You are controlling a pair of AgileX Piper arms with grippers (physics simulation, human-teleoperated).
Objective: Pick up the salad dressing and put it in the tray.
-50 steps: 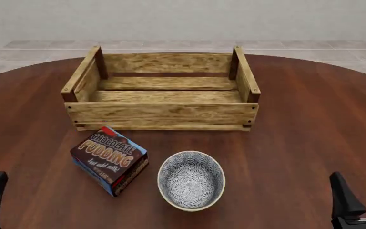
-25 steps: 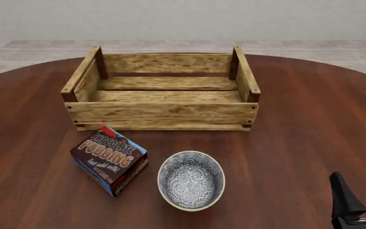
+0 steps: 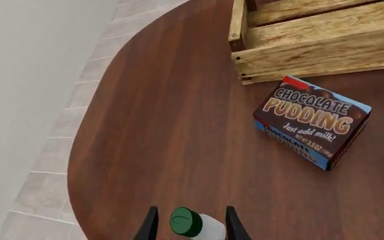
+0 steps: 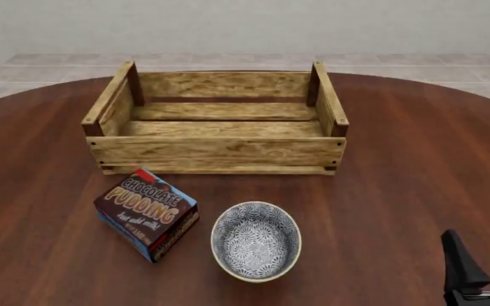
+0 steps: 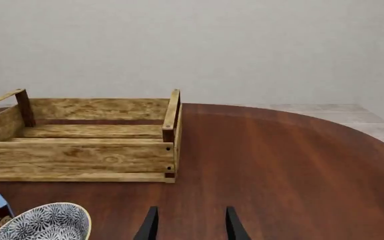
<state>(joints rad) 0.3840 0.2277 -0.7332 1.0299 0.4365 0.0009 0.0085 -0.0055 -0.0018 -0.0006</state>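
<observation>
The salad dressing [image 3: 199,226] is an off-white bottle with a green cap, seen only in the left wrist view, near the table's left edge. My left gripper [image 3: 190,222] is open with one finger on each side of the bottle; I cannot tell if they touch it. The left gripper and the bottle are out of the front view. The tray [image 4: 215,152] is a light-wood slatted crate at the table's far middle; it also shows in the left wrist view [image 3: 312,50] and the right wrist view [image 5: 78,157]. My right gripper [image 4: 482,258] is open and empty at the near right.
A brown-and-blue Chocolate Pudding box [image 4: 147,213] lies in front of the tray's left half. A grey patterned bowl [image 4: 256,241] stands to its right. The round table's left edge [image 3: 78,150] runs close to the bottle.
The left gripper's finger, seen at the front view's lower left corner one second ago, has moved out of that view. The right gripper and the objects have not moved.
</observation>
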